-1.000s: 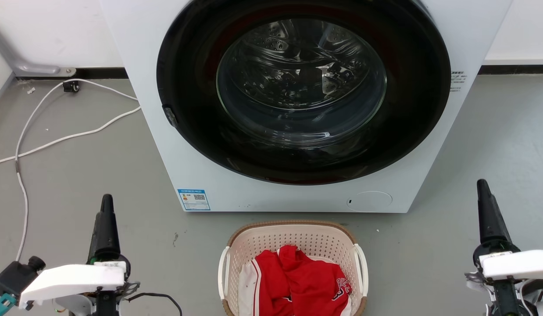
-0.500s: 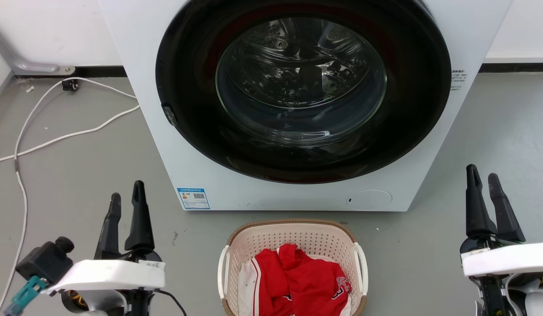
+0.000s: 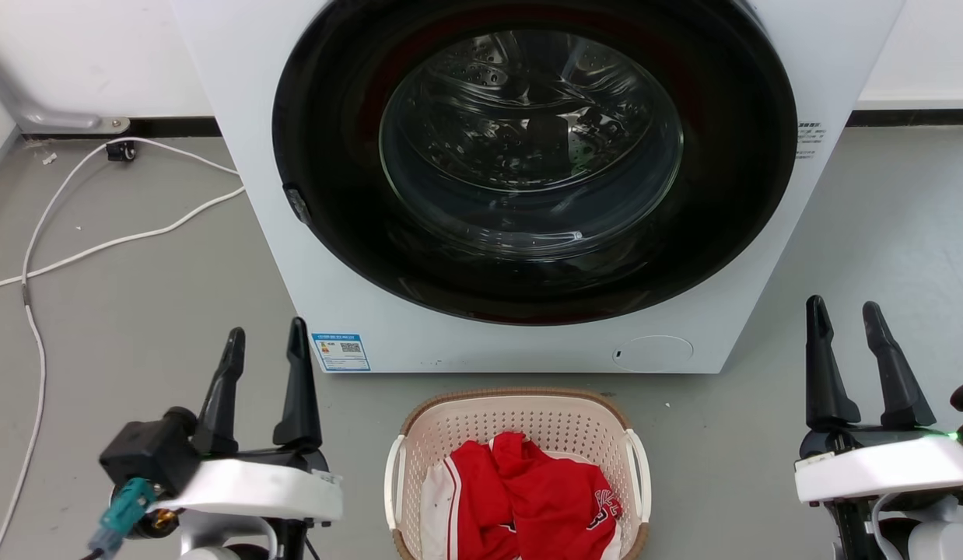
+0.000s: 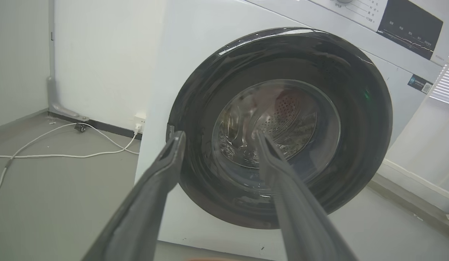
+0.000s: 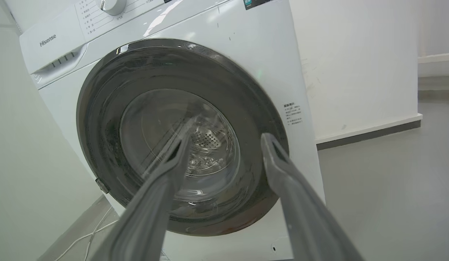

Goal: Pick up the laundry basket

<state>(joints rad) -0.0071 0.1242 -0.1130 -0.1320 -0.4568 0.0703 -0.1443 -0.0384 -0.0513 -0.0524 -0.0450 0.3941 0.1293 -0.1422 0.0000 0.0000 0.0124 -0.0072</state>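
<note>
The laundry basket [image 3: 520,411] stands on the floor at the bottom centre of the head view, just in front of the washer. It is cream with perforated walls, a brown rim and white side handles, and red and white clothes [image 3: 528,498] lie inside. My left gripper [image 3: 265,338] is open to the basket's left, well apart from its handle. My right gripper [image 3: 845,309] is open far to the basket's right. Nothing sits between either pair of fingers. In the wrist views both the left gripper [image 4: 219,136] and the right gripper [image 5: 230,135] point at the washer door.
A white front-loading washer [image 3: 349,311] with a shut dark glass door [image 3: 528,155] rises close behind the basket. White cables [image 3: 100,241] trail across the grey floor at the left, running to a wall socket [image 4: 139,121]. Walls stand behind the washer.
Both grippers have stayed open. The left arm has moved right toward the basket, and the right arm has shifted slightly left. The basket has not moved.
</note>
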